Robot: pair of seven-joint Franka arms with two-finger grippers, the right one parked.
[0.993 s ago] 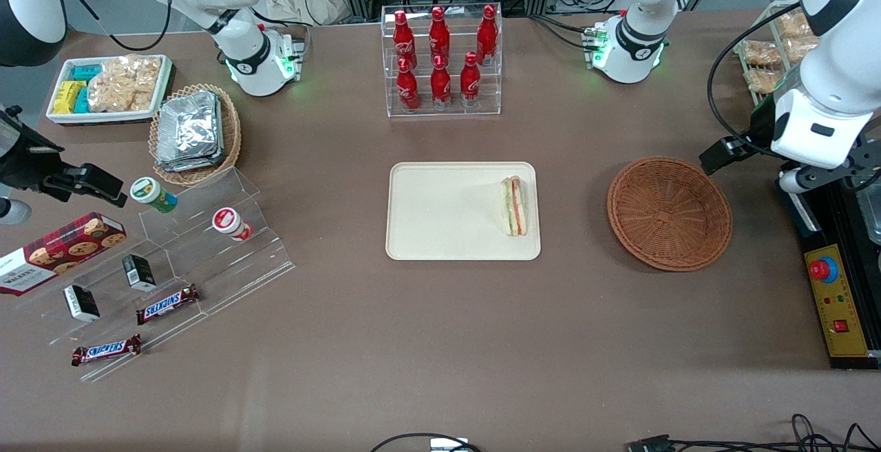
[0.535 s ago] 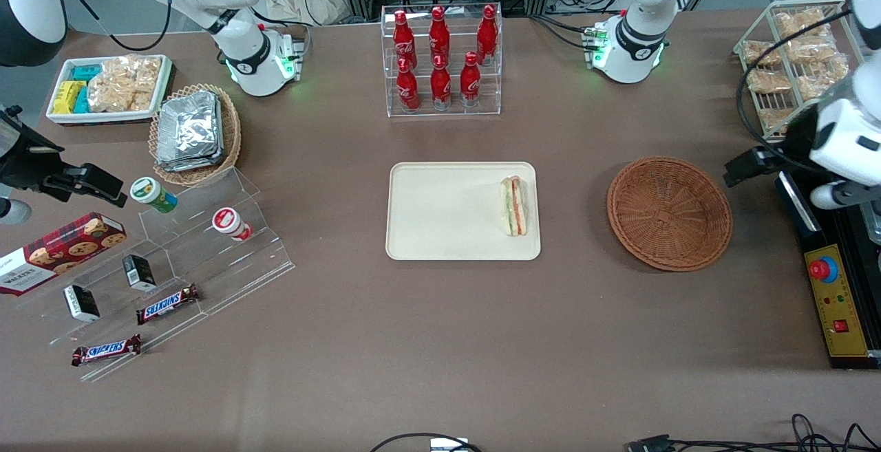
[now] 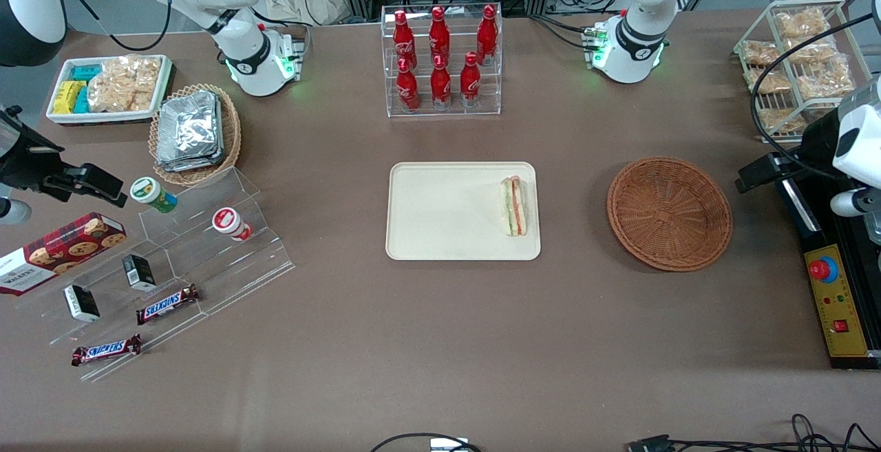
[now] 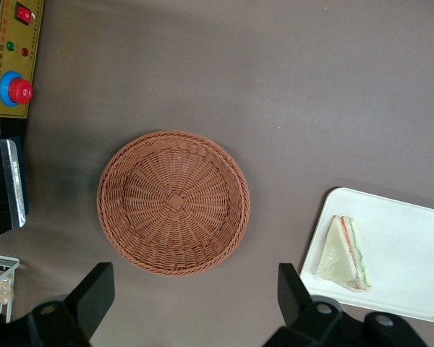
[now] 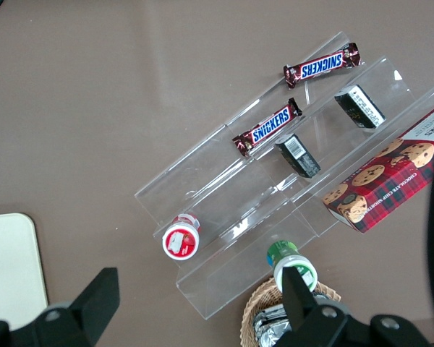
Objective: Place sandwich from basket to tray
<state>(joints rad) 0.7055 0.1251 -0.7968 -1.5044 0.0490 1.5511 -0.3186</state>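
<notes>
Sandwich lies flat on the tray, close to the rim nearest the basket, which holds nothing. The gripper hangs high above the table just outside the basket, toward the working arm's end, fingers spread wide and gripping nothing. Judgement: placement appears complete; a sound finish calls only for a clear retreat that avoids the wire rack.
</notes>
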